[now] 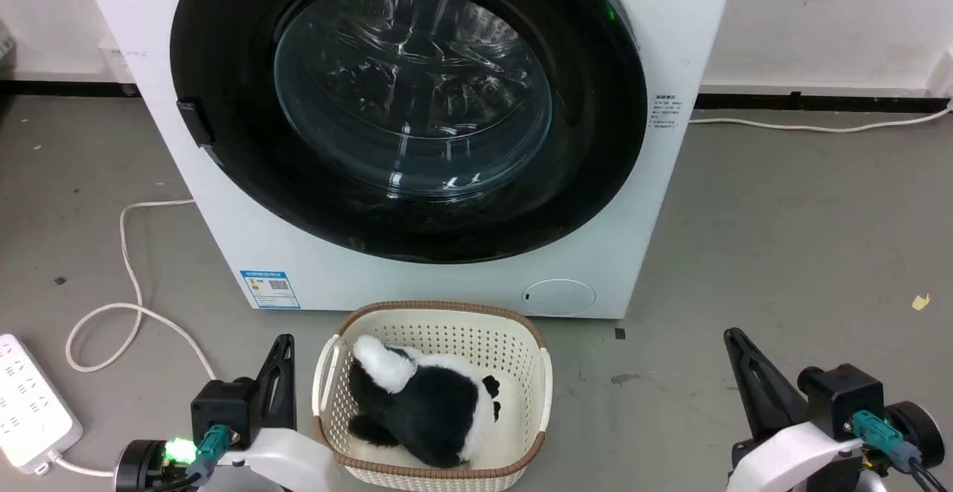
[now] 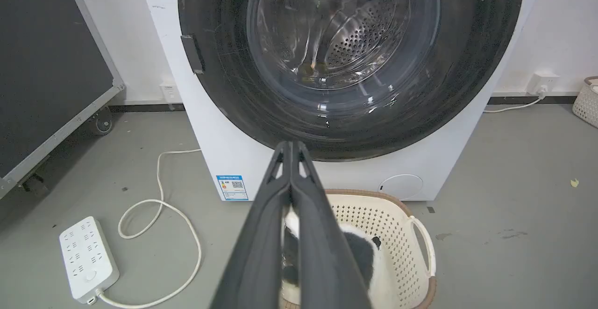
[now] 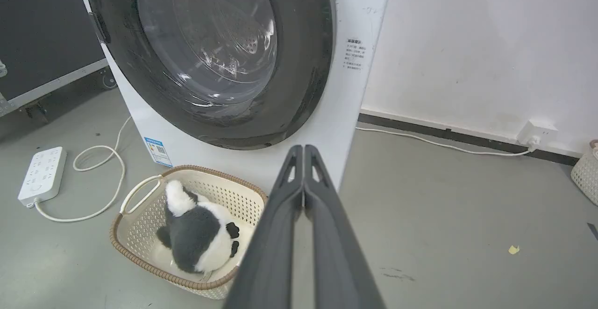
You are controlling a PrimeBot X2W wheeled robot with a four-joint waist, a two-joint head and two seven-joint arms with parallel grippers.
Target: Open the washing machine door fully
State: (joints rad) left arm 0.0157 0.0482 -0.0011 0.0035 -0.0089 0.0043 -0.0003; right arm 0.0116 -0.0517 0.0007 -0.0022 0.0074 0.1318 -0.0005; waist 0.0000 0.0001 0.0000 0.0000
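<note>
The washing machine door (image 1: 595, 142) is a big glossy black disc with a clear bulging glass centre, lying flat against the white machine (image 1: 223, 202). A small dark handle tab (image 1: 195, 121) sits at its left rim. The same door (image 2: 224, 89) faces the left wrist camera, and it appears as the door (image 3: 303, 66) in the right wrist view. My left gripper (image 1: 284, 343) rests low at the left, shut and empty, its fingertips (image 2: 290, 146) pressed together. My right gripper (image 1: 733, 337) is low at the right, likewise shut, fingertips (image 3: 303, 150) touching. Both are well short of the door.
A cream basket (image 1: 327, 373) holding a black-and-white plush toy (image 1: 432, 403) stands on the grey floor before the machine, between my arms. A white power strip (image 1: 30, 403) and looping cable (image 1: 134, 306) lie at the left. A small round white flap (image 1: 558, 297) sits low on the machine.
</note>
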